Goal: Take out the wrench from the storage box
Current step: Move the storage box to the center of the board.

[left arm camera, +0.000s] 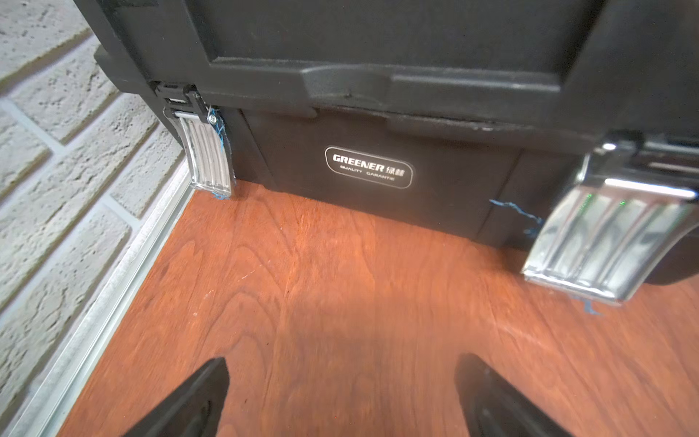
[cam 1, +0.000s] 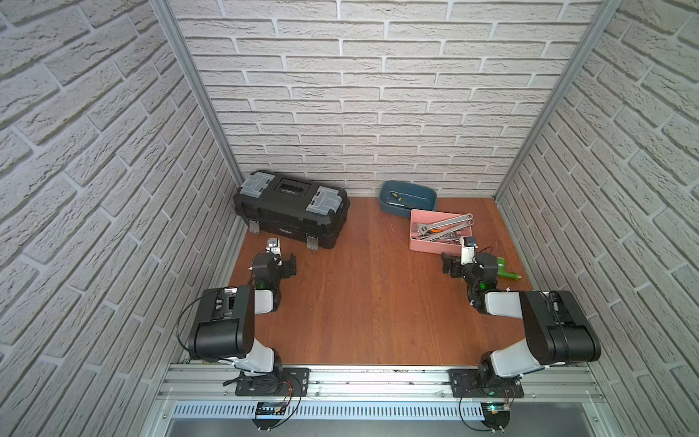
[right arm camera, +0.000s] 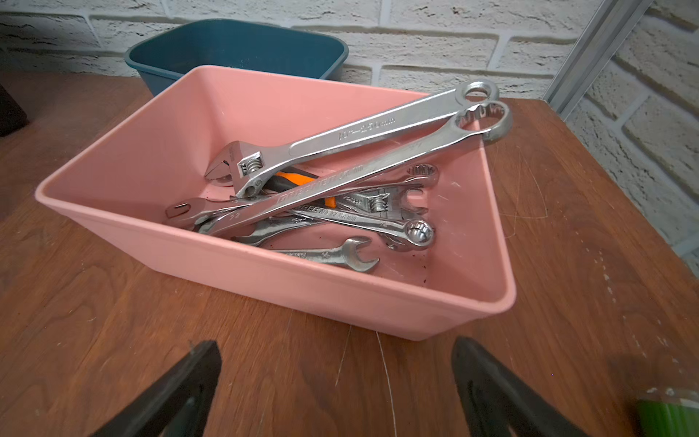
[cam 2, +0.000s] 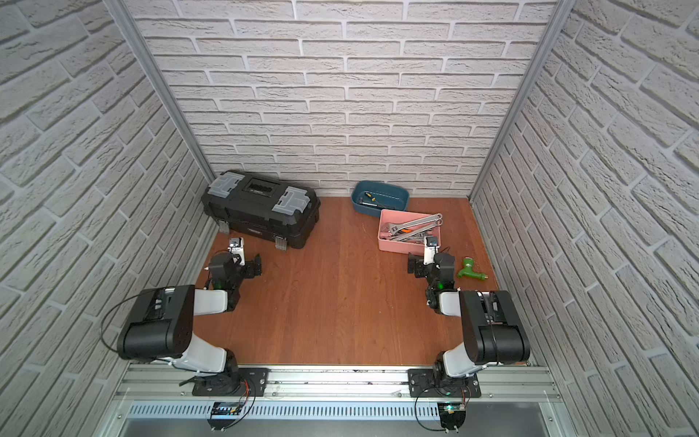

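Note:
The pink storage box (cam 1: 427,246) (cam 2: 397,246) stands at the back right of the wooden table. Several steel wrenches (cam 1: 442,227) lie piled in it. In the right wrist view the box (right arm camera: 264,280) is close ahead. A big adjustable wrench (right arm camera: 340,136) and a long ring wrench (right arm camera: 378,166) lie on top, their ends sticking out over the right rim. My right gripper (cam 1: 450,263) (right arm camera: 336,363) hovers just short of the box's near wall, open and empty. My left gripper (cam 1: 289,266) (left arm camera: 340,378) is open and empty over bare wood.
A large black toolbox (cam 1: 291,208) (left arm camera: 378,170) with chrome latches stands at the back left, just ahead of my left gripper. A dark blue tub (cam 1: 408,196) (right arm camera: 234,49) sits behind the pink box. A green toy drill (cam 1: 507,272) lies right of my right wrist. Brick walls enclose three sides.

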`<state>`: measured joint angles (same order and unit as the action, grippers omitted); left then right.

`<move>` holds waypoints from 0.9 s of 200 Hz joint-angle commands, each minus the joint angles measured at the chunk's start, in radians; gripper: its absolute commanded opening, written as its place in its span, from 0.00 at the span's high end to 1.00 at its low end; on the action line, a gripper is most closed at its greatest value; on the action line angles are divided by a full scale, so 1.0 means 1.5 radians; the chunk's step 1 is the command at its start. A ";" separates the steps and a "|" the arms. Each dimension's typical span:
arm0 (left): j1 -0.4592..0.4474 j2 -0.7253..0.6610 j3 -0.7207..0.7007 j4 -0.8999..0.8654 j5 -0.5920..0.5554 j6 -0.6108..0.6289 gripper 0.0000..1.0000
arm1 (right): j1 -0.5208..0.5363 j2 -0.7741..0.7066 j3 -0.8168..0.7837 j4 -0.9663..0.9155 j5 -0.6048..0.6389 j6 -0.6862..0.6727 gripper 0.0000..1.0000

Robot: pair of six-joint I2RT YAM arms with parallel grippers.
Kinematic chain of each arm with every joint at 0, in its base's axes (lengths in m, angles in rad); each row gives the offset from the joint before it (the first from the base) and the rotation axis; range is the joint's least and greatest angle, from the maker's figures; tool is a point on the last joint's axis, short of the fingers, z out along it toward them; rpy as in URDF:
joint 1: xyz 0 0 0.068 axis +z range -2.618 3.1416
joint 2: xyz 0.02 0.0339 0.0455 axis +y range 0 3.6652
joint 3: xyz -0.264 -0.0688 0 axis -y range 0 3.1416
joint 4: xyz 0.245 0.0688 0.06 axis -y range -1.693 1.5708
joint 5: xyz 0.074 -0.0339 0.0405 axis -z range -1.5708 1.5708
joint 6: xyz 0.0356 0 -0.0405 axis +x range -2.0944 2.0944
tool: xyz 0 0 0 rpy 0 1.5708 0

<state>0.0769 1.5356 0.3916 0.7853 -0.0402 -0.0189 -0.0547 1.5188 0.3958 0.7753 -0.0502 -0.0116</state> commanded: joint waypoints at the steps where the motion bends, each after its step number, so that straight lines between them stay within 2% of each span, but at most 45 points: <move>1: -0.002 0.005 0.011 0.028 0.003 0.002 0.02 | 0.004 0.000 0.006 0.033 -0.004 0.000 0.00; 123: 0.002 0.001 0.007 0.034 0.012 0.001 0.02 | 0.003 -0.005 0.007 0.026 0.006 0.007 0.01; 134: -0.005 -0.018 0.014 0.006 0.006 0.008 0.02 | 0.004 -0.026 0.025 -0.021 0.003 0.005 0.00; 153: -0.026 -0.081 0.041 -0.094 -0.014 0.028 0.02 | 0.004 -0.089 0.066 -0.139 -0.050 -0.018 0.00; 180: -0.042 -0.178 0.062 -0.207 -0.016 0.029 0.02 | 0.005 -0.187 0.084 -0.230 -0.075 -0.013 0.01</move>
<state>0.0326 1.3876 0.4381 0.6136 -0.0486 0.0078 -0.0547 1.3674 0.4801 0.5617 -0.0982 -0.0174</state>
